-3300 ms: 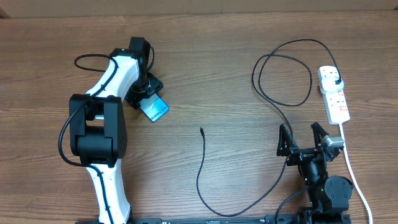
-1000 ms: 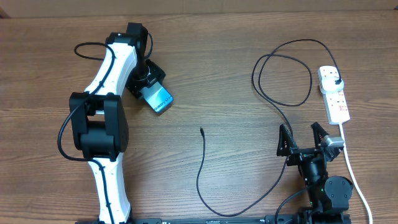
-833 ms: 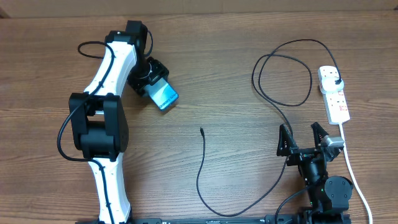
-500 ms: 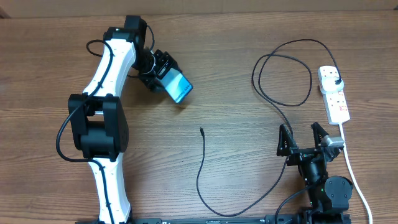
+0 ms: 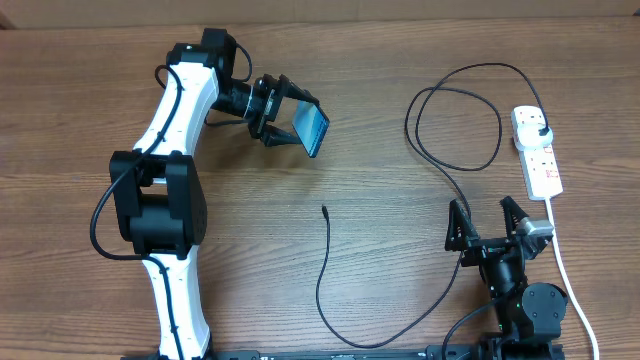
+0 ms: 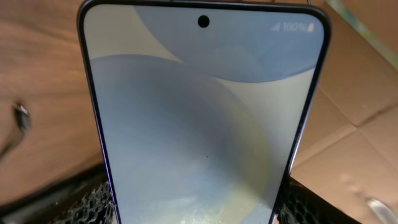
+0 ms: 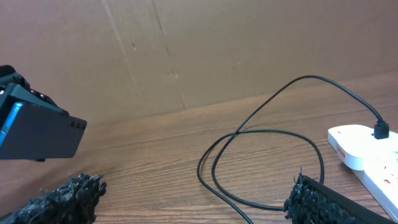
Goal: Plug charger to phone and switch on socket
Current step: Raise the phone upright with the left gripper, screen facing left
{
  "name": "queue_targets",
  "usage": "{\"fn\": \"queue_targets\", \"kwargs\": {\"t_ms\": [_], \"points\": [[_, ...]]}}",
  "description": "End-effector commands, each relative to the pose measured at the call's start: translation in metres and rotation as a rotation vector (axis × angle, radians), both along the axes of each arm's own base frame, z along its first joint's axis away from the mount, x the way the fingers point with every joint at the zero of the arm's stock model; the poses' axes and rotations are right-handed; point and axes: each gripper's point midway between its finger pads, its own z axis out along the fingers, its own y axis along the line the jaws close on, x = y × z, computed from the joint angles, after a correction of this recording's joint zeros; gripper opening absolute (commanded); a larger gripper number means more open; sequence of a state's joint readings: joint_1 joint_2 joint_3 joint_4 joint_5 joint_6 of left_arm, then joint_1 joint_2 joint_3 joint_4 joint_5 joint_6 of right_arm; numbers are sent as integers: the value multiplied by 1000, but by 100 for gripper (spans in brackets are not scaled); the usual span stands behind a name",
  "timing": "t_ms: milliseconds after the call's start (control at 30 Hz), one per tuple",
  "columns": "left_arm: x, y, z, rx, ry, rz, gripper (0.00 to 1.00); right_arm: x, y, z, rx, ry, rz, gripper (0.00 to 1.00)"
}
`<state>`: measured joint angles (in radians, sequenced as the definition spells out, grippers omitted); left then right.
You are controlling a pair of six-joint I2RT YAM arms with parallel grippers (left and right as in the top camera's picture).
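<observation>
My left gripper is shut on the phone and holds it off the table, tilted, left of centre near the back. In the left wrist view its pale blue screen fills the frame between the black fingers. The charger's connector tip lies loose on the wood mid-table. The thin black cable loops round to the black plug in the white socket at the right. My right gripper stands open near the front right, with nothing between its fingers.
The socket's thick white cord runs down the right side past my right arm. The charger cable sweeps along the front edge. A cardboard wall stands behind the table. In the right wrist view the phone's dark back hangs at the left.
My left gripper has lifted the phone off the table and carried it right and toward the back, turning it up on edge. The right arm, cable and socket have not moved.
</observation>
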<state>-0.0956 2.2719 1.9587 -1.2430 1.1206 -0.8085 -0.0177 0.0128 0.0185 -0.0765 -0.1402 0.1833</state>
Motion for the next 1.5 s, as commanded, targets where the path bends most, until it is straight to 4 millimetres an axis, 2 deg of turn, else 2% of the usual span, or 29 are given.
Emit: {"fn": "queue_targets", "kwargs": {"t_ms": [0, 367, 1467], "points": [[-1, -7, 36, -143, -8, -2, 4, 0, 0, -2, -1, -2, -6, 100], [-3, -10, 47, -206, 10, -3, 4, 0, 0, -2, -1, -2, -6, 100], [-3, -9, 41, -172, 8, -2, 4, 0, 0, -2, -1, -2, -6, 100]]}}
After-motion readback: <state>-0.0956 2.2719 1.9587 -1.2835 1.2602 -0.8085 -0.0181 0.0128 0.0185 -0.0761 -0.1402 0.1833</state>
